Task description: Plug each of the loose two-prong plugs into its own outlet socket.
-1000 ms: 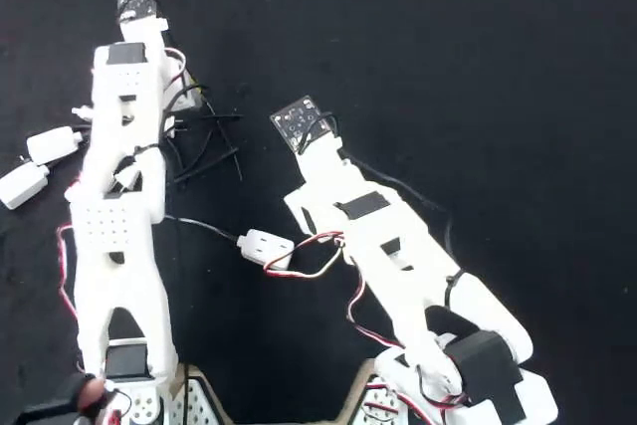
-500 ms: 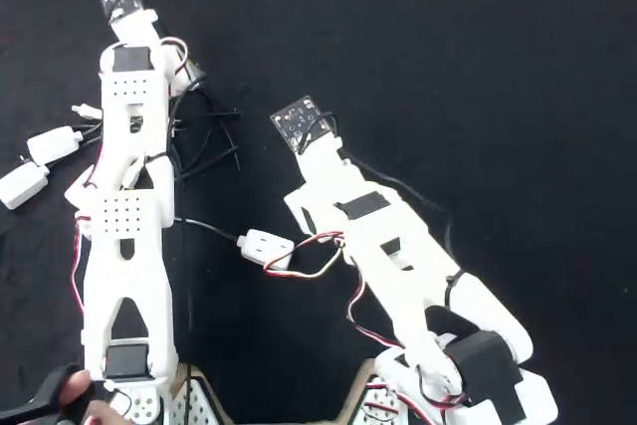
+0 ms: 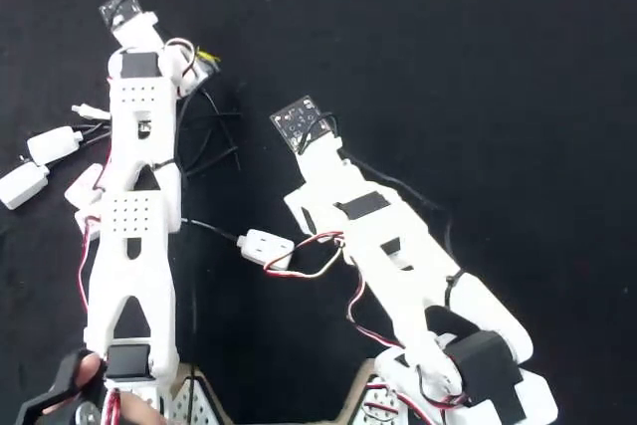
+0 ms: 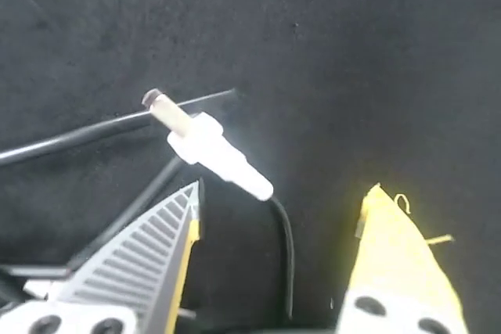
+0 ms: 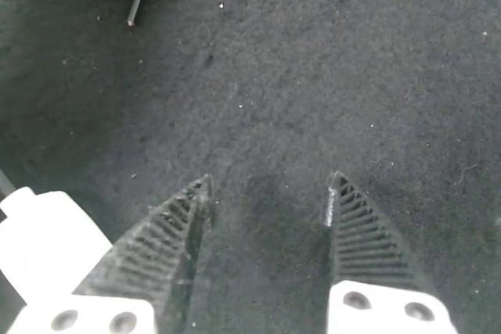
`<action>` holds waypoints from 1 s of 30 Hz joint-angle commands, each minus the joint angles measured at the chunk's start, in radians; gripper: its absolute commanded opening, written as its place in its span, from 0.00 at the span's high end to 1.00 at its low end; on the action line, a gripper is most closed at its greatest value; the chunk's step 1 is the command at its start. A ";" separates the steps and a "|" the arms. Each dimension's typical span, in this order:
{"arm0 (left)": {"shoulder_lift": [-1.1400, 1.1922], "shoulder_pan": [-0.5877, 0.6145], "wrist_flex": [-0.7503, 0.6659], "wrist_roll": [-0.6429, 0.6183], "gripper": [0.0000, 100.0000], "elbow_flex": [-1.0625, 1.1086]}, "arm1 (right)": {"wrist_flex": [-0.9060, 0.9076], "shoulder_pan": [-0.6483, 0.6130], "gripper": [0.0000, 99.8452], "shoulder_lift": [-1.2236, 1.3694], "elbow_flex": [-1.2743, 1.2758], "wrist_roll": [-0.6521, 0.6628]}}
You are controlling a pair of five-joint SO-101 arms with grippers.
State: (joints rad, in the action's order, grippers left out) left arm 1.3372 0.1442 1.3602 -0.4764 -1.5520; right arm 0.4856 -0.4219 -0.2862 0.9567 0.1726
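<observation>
Hovering over the far left part of the black bench (image 3: 518,97), the left claw (image 4: 284,189) gapes wide, grasping nothing. A white two-prong plug (image 4: 205,145) lies slanted just ahead of its tips, and its black cable (image 4: 283,248) runs back between them. The right claw (image 5: 268,181) hangs released over bare bench. A white outlet socket (image 3: 265,246) lies well apart from the plug. Risk: closing now may pinch the cable or twist the plug askew.

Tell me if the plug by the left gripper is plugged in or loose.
Loose: the plug lies on the cloth, metal tip bare, no socket on it, the left gripper open.
</observation>
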 commanded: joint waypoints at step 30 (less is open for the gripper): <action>-0.184 0.042 0.075 0.041 0.97 -0.113 | -0.023 0.018 0.78 -0.010 -0.054 -0.006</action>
State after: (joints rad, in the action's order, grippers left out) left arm 1.2958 0.1749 1.3970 -0.4856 -1.6057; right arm 0.4856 -0.4219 -0.2862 0.9567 0.1726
